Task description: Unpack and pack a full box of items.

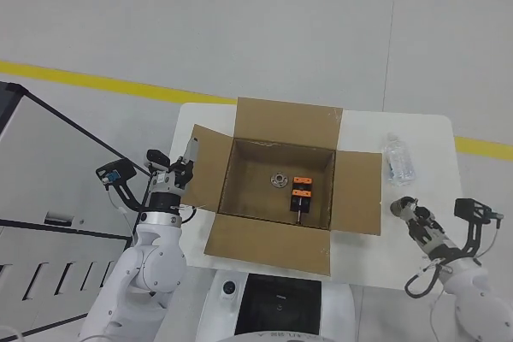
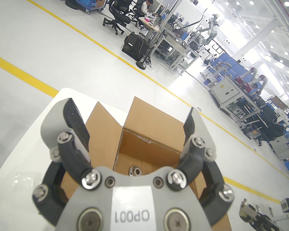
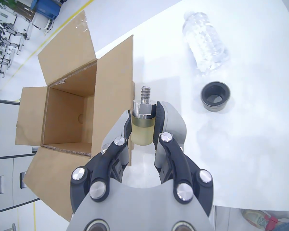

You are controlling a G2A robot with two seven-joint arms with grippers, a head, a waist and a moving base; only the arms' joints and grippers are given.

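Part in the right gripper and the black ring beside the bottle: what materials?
Threaded part in the right gripper: stud and collar look like bare bright metal, by the shine; lower body translucent yellowish, probably urethane or resin. Black ring: matte, dull, likely rubber or plastic; can't tell which.

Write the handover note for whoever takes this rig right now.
Left gripper: open, empty, at the left flap of the box.
Right gripper: shut on a threaded metal stud with a yellowish base, outside the box beside its right flap.
In the box: metal flange, orange-and-black parts.
On the table right of the box: water bottle lying down, black ring.
Done: bottle, ring and stud are outside the box.
Left: flange and orange-and-black parts remain inside. Whether the stud is going in or coming out cannot be told.
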